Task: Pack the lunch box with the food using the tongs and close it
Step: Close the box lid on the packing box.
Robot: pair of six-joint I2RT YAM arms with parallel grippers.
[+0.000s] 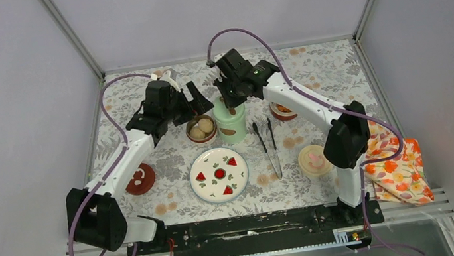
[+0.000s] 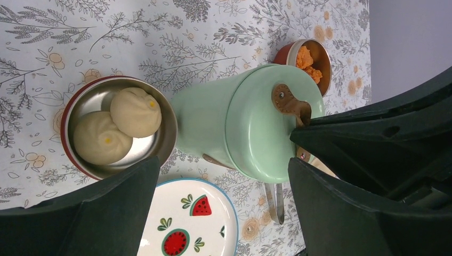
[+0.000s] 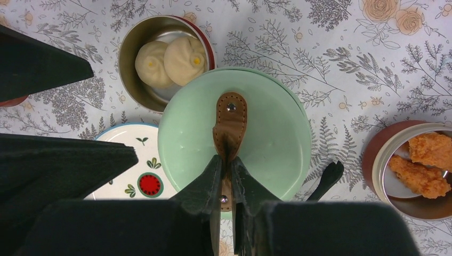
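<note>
I am looking at a table with a leafy patterned cover (image 1: 324,74). A mint-green round jar (image 2: 205,122) stands near the middle of it. Its green lid (image 3: 266,133) sits on top. The lid has a brown strap (image 3: 230,120) for a handle. The right gripper (image 3: 226,162) is right above the lid, and its two fingers are pinched tight on that strap.

The left gripper (image 2: 223,161) hangs just to the left of the jar. Its fingers are spread wide apart and it holds nothing.

A small round steel bowl with a dark-red rim (image 2: 96,101) stands beside the jar, on its left. Two pale round buns (image 2: 136,112) lie in it, and they touch each other. On the right of the jar stands another small round steel bowl (image 3: 373,160), with orange fried chunks (image 3: 426,160) inside. Both bowls have no lids on.

A round dark-red lid (image 1: 140,180) lies well apart, close to the left arm. A round cream lid (image 1: 314,161) lies close to the right arm.

A pair of long metal tongs (image 1: 268,145) with dark tips lies on the cover, between the jar and the cream lid. Nothing is touching them.

A flat white plate with red fruit pictures (image 1: 212,185) lies in front of the jar, near the arms. I can see no food on it. An orange flowery cloth (image 1: 400,174) lies at the far right edge.
</note>
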